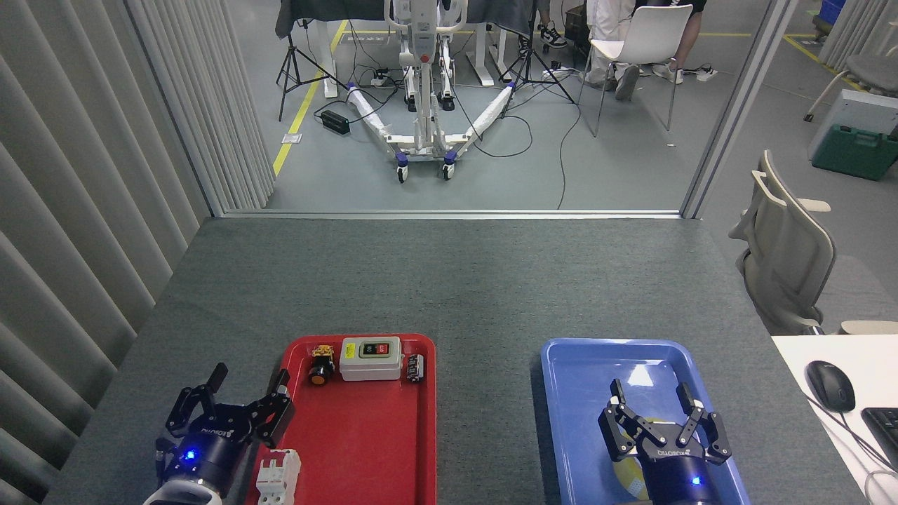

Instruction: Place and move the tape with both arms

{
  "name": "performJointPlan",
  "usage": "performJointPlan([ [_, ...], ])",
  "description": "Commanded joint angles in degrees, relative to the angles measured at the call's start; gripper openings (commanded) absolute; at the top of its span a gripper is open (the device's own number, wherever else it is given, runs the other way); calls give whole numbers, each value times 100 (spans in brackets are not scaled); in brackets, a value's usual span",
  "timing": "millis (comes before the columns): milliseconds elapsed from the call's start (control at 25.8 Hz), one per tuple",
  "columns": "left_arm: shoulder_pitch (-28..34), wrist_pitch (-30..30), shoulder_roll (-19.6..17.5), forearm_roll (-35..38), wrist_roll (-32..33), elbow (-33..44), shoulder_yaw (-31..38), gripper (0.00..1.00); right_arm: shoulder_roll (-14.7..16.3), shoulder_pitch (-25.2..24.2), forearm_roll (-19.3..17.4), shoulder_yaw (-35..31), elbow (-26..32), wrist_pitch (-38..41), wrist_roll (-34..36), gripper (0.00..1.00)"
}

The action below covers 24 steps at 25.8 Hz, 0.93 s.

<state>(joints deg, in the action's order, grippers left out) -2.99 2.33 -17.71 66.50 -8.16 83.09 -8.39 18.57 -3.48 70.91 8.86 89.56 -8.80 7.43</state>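
Note:
The yellow tape (629, 471) lies in the blue tray (582, 393) near its front, mostly hidden under my right gripper. My right gripper (651, 401) hovers directly over the roll with its black fingers spread open and nothing between them. My left gripper (247, 384) is open at the left edge of the red tray (372, 449), holding nothing.
The red tray holds a grey switch box (370, 358), a yellow-black push button (320, 365), a small black part (414, 367) and a white-red breaker (278, 475). A white desk with a mouse (830, 385) and keyboard stands right of the table. An office chair (786, 252) sits beyond it.

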Motion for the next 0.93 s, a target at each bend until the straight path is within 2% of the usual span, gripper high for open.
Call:
performJointPlan([
  [0, 88, -40, 75, 73, -36, -39, 110, 100, -3, -4, -15, 2, 0, 10, -5, 100],
  [116, 62, -66, 523, 592, -27, -74, 127, 100, 6, -4, -24, 10, 9, 10, -5, 100],
  [232, -158, -31, 549, 996, -27, -285, 92, 100, 6, -74, -33, 2, 35, 1, -5, 100],
  [387, -211, 92, 532, 988, -36, -461, 75, 100, -3, -118, -33, 10, 62, 10, -5, 100],
  [581, -131, -5, 760, 1005, -256, -426, 101, 100, -3, -162, -33, 10, 79, 10, -5, 100],
  [697, -131, -13, 699, 1005, -230, -417, 101, 100, -3, -162, -33, 10, 79, 19, 4, 100],
  [813, -114, -13, 347, 900, -238, -267, 83, 100, -3, -162, -33, 10, 79, 27, 13, 100],
  [891, -70, 30, 277, 785, -238, -267, 154, 100, -3, -162, -33, 10, 79, 36, -5, 100],
])
